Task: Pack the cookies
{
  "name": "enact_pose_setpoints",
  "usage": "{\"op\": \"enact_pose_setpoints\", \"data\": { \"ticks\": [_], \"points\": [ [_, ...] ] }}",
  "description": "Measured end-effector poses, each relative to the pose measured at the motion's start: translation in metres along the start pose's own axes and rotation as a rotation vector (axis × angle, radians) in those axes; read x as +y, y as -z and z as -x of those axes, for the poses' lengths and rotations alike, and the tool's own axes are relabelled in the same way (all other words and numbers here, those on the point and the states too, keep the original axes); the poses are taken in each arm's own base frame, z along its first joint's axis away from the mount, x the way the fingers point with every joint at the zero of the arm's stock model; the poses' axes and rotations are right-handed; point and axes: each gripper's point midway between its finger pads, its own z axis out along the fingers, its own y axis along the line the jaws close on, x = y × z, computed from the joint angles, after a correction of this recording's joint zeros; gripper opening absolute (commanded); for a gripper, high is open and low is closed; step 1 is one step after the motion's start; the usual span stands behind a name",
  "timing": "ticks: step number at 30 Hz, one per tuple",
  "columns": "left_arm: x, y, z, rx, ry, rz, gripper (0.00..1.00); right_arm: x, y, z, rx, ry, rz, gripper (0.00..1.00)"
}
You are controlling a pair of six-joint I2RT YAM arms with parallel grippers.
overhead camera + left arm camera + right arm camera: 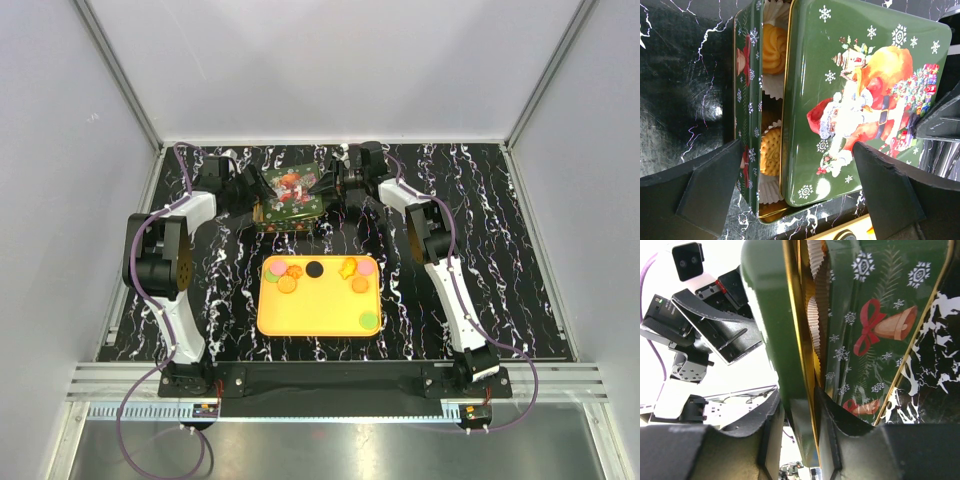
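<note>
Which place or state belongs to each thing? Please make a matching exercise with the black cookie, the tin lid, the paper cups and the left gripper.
Things:
1 black cookie
2 tin lid
3 paper cups
4 left gripper

Places or states:
A inside the green tin
B open, holding nothing
C on the yellow tray
D gripped by the right gripper

Pairs: 1-C, 2-D, 3-A, 4-B

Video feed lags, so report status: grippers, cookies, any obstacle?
Left gripper open, astride tin. Right gripper shut on lid. Cookies loose on yellow tray. Lid covers most of tin.
</note>
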Motion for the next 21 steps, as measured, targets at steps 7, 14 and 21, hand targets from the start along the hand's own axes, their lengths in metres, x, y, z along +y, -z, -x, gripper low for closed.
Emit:
{"op": "enact_pose_setpoints", "data": {
  "ticks": [7, 14, 21],
  "points": [
    [0.0, 0.0, -0.0002, 0.001, 0.0, 0.0, 0.99, -0.0009, 0.0004, 0.0005, 0.001, 0.004, -0.022, 0.42],
    [-0.0017, 0.0006, 0.0023, -0.003, -0.002, -0.002, 0.99, -0.0016, 0.0024, 0.0007, -0.008, 0.031, -0.059, 0.44],
    [-0.0022, 0.0007, 0.0031, -0.005, -0.002, -0.003, 0.99, -0.0011, 0.0067, 0.0011, -0.037, 0.06, -0.134, 0.45]
  ]
}}
